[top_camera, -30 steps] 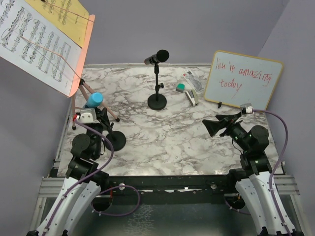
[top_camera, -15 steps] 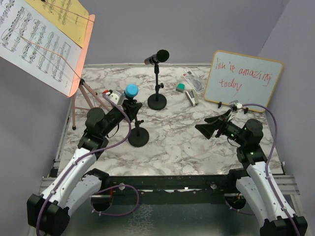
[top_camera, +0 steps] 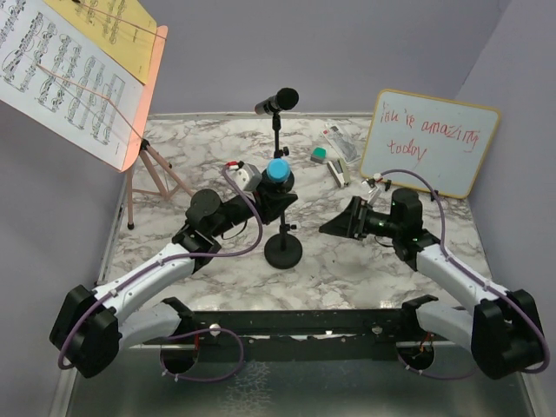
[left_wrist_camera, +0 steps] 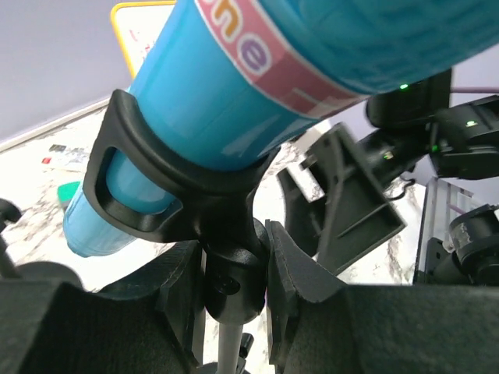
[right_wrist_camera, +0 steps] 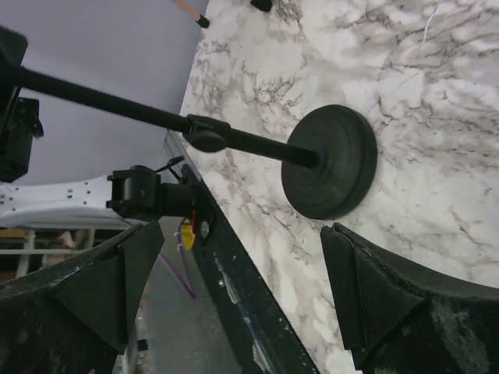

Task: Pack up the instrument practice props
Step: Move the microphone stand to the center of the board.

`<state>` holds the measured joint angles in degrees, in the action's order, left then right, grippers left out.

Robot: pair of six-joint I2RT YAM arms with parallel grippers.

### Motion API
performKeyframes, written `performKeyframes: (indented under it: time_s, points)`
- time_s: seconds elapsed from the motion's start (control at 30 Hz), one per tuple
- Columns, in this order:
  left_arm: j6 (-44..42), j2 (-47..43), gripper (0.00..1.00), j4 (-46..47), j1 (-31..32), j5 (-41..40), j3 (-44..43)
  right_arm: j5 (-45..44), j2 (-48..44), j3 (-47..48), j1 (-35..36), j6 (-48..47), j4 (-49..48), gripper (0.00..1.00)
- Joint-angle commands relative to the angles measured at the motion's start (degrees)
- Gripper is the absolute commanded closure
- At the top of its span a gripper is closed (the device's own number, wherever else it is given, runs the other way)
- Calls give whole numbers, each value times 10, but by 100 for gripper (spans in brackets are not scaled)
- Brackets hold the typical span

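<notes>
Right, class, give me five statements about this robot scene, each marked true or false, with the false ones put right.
1. The blue microphone sits in the clip of a mic pole. True.
2. The right gripper has its jaws shut on that pole's round base. False: the jaws stand open and do not touch the base.
3. The sheet-music pages rest on the pink music rack. True.
4. The black microphone lies flat on the table. False: it is mounted on a second pole at the back.
5. The left gripper has its jaws closed on the mic pole just below the clip. True.
</notes>
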<state>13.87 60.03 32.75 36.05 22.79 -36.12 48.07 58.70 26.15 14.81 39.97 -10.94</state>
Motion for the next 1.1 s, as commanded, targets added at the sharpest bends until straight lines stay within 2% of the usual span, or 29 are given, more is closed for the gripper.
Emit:
performKeyframes:
  time_s: [0.0, 0.13, 0.33, 0.6, 0.8, 1.07]
  points:
    - [-2, 26, 100, 97, 34, -28, -27, -52, 58, 24, 34, 130, -88, 6]
    - [-16, 54, 100, 102, 54, -44, -33, -105, 86, 36, 53, 216, -111, 7]
    - [-45, 70, 100, 106, 71, -74, -34, -134, 133, 60, 84, 270, -102, 13]
    - [-62, 59, 100, 115, 76, -84, -15, -147, 193, 93, 139, 290, -95, 24]
    - [-67, 35, 100, 116, 75, -103, 20, -149, 196, 66, 148, 299, -114, 37]
    - [-60, 23, 100, 116, 75, -103, 42, -144, 192, 33, 156, 315, -157, 47]
